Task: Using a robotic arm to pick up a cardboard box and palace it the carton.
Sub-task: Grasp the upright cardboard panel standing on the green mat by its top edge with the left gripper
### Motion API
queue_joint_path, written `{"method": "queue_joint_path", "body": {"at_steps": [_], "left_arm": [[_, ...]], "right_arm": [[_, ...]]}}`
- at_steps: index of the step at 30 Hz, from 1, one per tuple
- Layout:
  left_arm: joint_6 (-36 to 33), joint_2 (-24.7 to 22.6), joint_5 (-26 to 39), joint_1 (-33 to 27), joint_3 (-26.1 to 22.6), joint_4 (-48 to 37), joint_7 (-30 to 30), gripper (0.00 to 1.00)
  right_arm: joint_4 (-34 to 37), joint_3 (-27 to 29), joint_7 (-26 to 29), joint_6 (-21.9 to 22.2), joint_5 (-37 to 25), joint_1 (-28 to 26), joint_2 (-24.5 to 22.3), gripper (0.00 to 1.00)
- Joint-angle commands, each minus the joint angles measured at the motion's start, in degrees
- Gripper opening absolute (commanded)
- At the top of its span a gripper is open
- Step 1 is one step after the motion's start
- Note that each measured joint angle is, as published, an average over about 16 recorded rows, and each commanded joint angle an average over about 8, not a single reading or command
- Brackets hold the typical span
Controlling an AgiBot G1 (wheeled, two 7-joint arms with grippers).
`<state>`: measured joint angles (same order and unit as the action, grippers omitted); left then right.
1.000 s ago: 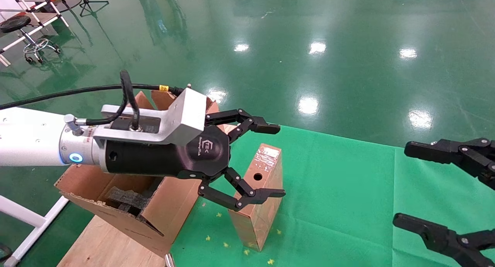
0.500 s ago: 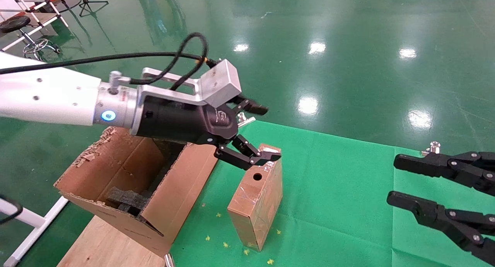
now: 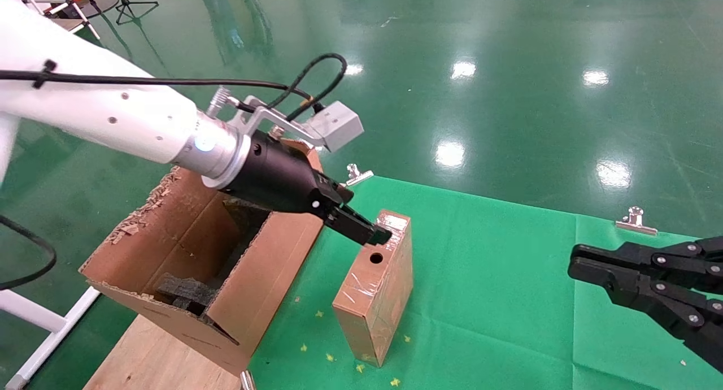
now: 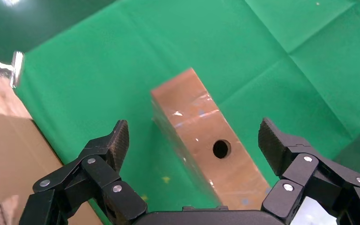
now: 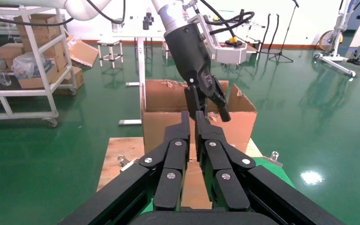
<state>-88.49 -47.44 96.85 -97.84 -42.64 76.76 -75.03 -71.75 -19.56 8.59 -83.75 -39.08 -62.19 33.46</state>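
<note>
Left wrist view | left hand (image 4: 192,140) open, straddling cardboard box (image 4: 201,136) | right hand (image 3: 638,277) closed, well apart

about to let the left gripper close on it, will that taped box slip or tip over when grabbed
The cardboard box is wrapped in shiny clear tape, so it may be slippery under the fingers. It stands tall and narrow on the green cloth, so a sideways nudge could topple it. Its straight edges suggest it is fairly stiff.
</note>
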Motion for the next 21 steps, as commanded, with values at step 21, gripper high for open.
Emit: {"method": "queue_joint_path", "body": {"at_steps": [21], "left_arm": [[1.34, -6.18, 5.31, -0.59, -9.87, 0.29, -9.97, 1.0]], "right_arm": [[0.0, -0.01, 0.0, 0.0, 0.01, 0.0, 0.0, 0.0]]}}
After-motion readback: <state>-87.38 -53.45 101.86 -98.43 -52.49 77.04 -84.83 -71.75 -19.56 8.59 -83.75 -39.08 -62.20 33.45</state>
